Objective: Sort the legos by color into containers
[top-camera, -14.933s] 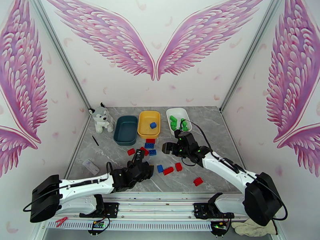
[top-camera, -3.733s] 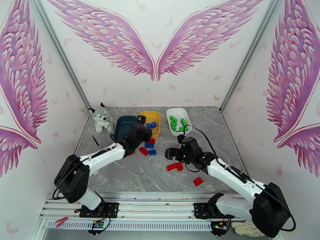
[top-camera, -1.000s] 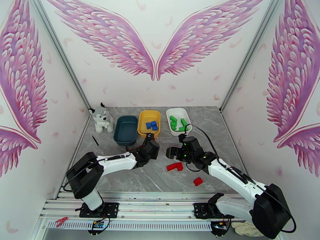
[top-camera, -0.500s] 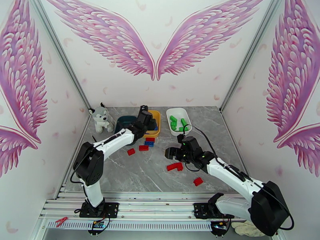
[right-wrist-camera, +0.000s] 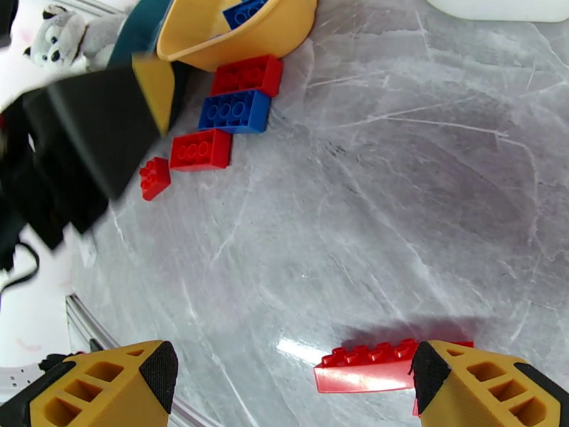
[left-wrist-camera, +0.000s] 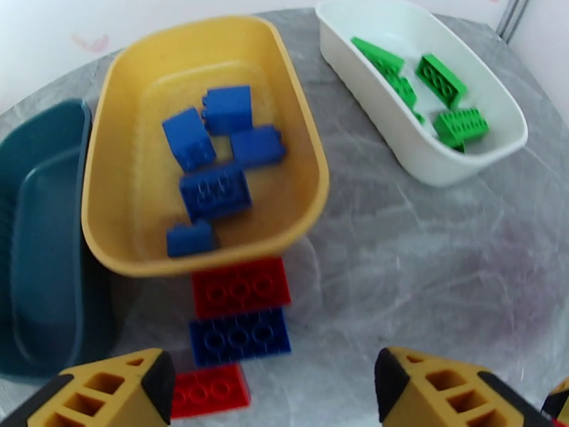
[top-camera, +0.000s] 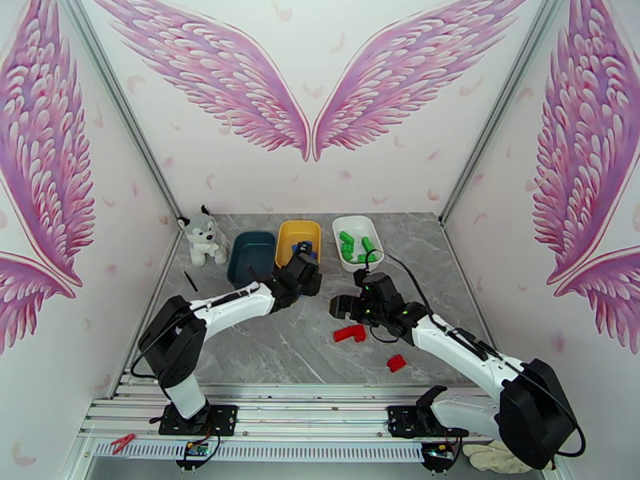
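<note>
From above, the left pincer [top-camera: 306, 268] hovers at the near end of the yellow tray [top-camera: 298, 229]. The teal tray [top-camera: 246, 264] sits to its left and the white tray [top-camera: 354, 230] to its right. The right pincer [top-camera: 340, 306] sits mid-frame, just above a long red lego [top-camera: 348, 333] on the table [top-camera: 256, 350]. A small red lego [top-camera: 395, 362] lies lower right, well apart.

Over to the left wrist: that pincer's jaws stand wide apart along the bottom edge, gripping nothing. Five blue legos [left-wrist-camera: 213, 192] lie in the yellow tray and green legos [left-wrist-camera: 441, 80] in the white one, upper right. Just below the yellow rim a red brick [left-wrist-camera: 240, 286], a dark blue brick [left-wrist-camera: 240, 337] and another red brick [left-wrist-camera: 211, 389] line up.

Now the right wrist: jaws wide here too, nothing gripped. The long red lego lies flat on the table between them, close against the right-hand finger at lower right; whether they touch, I can't tell.
</note>
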